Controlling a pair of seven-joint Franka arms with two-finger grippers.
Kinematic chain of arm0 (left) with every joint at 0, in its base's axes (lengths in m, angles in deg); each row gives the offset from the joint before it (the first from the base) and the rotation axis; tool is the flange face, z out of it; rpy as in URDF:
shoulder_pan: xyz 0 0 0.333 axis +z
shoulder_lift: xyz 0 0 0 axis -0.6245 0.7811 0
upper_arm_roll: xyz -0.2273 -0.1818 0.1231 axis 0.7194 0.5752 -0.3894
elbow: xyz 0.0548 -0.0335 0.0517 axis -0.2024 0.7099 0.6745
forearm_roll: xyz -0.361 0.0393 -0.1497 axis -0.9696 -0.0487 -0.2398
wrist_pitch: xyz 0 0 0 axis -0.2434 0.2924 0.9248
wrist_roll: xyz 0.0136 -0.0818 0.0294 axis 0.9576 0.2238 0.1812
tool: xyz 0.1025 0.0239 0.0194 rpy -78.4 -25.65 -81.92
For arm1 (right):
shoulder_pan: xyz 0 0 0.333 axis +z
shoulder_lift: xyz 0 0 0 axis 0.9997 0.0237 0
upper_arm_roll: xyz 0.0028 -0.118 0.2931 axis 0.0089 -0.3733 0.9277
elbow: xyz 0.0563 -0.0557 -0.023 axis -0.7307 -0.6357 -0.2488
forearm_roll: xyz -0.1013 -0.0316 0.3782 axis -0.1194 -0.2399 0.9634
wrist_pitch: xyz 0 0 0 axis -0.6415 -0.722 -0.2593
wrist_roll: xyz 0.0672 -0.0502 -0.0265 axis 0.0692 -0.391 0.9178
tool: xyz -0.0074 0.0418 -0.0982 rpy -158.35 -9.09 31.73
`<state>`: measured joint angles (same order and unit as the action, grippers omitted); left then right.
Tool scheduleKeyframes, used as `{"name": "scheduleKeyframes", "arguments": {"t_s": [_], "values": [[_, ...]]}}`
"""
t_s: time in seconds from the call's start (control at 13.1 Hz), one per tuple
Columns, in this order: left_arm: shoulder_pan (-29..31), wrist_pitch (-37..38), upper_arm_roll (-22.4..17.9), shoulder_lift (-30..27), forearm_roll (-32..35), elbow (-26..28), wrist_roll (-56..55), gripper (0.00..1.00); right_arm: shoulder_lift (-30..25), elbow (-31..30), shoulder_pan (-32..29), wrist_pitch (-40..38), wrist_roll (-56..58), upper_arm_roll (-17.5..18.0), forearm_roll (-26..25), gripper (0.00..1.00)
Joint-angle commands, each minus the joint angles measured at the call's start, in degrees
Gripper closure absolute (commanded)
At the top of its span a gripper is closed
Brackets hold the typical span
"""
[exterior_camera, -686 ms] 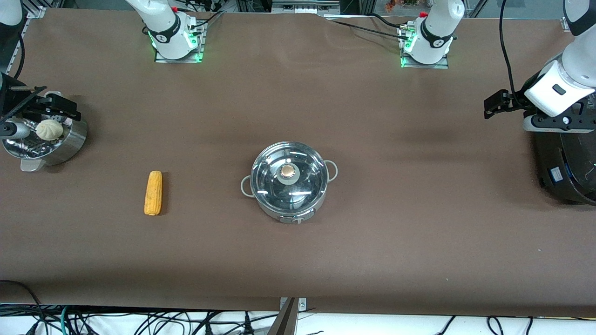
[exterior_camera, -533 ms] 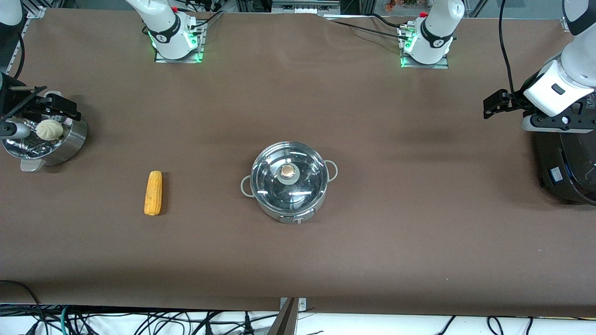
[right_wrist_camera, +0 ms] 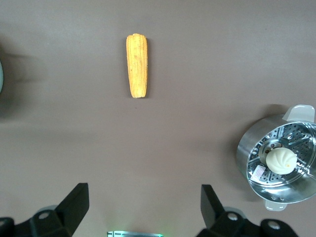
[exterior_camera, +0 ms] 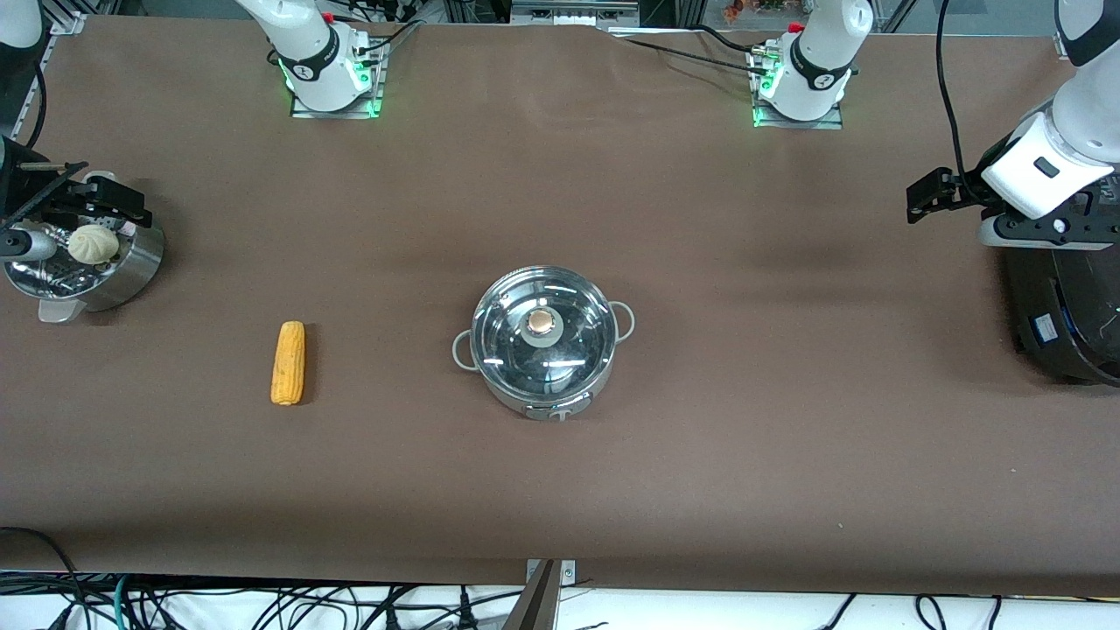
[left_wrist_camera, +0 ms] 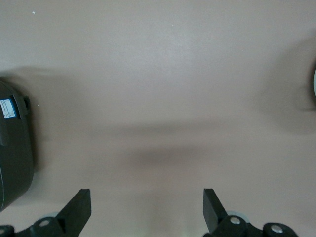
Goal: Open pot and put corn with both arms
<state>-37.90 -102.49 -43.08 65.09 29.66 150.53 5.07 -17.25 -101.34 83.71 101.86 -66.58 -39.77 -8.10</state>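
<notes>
The pot (exterior_camera: 542, 341) is polished, mirror-bright steel under a clear glass lid (exterior_camera: 541, 325) with a copper-toned metal knob (exterior_camera: 542, 322). The corn (exterior_camera: 288, 362) looks matt and ridged with rows of kernels. The table (exterior_camera: 700, 437) is covered in a dull brown, cloth-like sheet. At the pot's nine o'clock, the steamer basket (exterior_camera: 131, 271) is shiny perforated steel, and the bun (exterior_camera: 93, 244) in it is smooth and pale.

Left gripper (left_wrist_camera: 146, 210) over bare brown desk (left_wrist_camera: 163, 89), jaws spread wide, nothing between them. Black rice cooker (left_wrist_camera: 14, 148) rounded side at one frame edge. Sliver of pot (left_wrist_camera: 314, 89) rim at other edge. Soft shadow bands across desk.
</notes>
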Motion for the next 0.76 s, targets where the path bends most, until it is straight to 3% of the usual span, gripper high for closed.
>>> {"name": "scheduleKeyframes", "arguments": {"t_s": [0.0, 0.69], "values": [[-0.56, 1.34, -0.58, 0.59, -1.21, -1.74, 0.90, 0.00, 0.16, 1.05, -0.35, -0.20, 0.85, 0.17, 0.79, 0.00], [-1.09, 1.34, -0.49, 0.58, -1.21, -1.74, 0.55, 0.00, 0.16, 1.05, -0.35, -0.20, 0.76, 0.17, 0.70, 0.00]]}}
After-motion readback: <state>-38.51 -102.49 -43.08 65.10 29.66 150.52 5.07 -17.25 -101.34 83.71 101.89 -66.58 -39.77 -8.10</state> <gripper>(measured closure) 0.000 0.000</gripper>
